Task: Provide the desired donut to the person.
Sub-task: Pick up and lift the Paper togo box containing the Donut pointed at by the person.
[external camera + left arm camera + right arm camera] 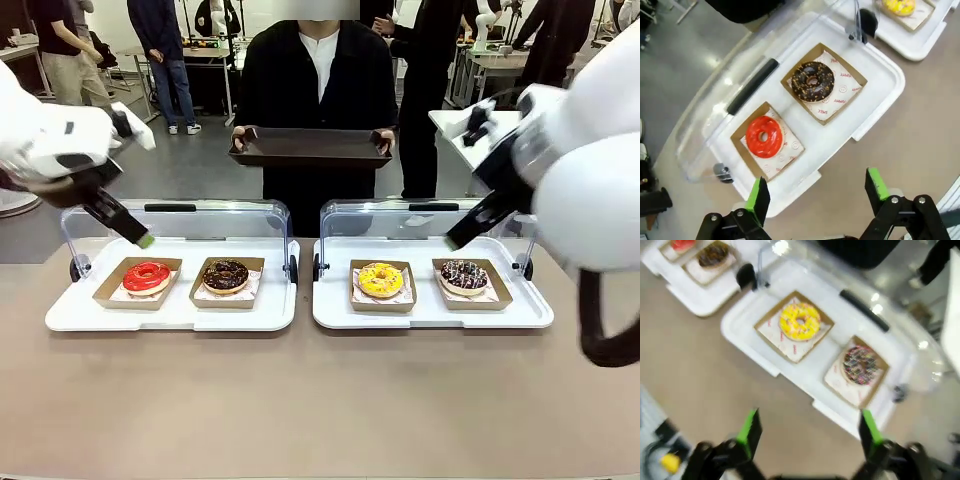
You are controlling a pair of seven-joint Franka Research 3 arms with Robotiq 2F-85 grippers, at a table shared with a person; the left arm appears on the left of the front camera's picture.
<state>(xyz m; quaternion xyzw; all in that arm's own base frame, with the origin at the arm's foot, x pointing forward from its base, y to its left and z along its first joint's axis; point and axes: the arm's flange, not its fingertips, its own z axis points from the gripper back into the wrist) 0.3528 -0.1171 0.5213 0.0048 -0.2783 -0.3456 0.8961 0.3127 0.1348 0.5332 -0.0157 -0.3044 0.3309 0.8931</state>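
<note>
Beyond your table (300,400) the person (318,80) holds a dark tray (310,147); clear lids (200,215) stand raised behind donuts (380,279); left gripper (816,185) and right gripper (810,421) spread, empty.

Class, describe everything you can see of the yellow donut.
The yellow donut is a ring with glossy yellow icing and a few pale sprinkles. It lies flat on printed white paper in an open brown cardboard box, one of two on a white tray whose clear lid stands raised behind. Nothing else touches it.
</note>
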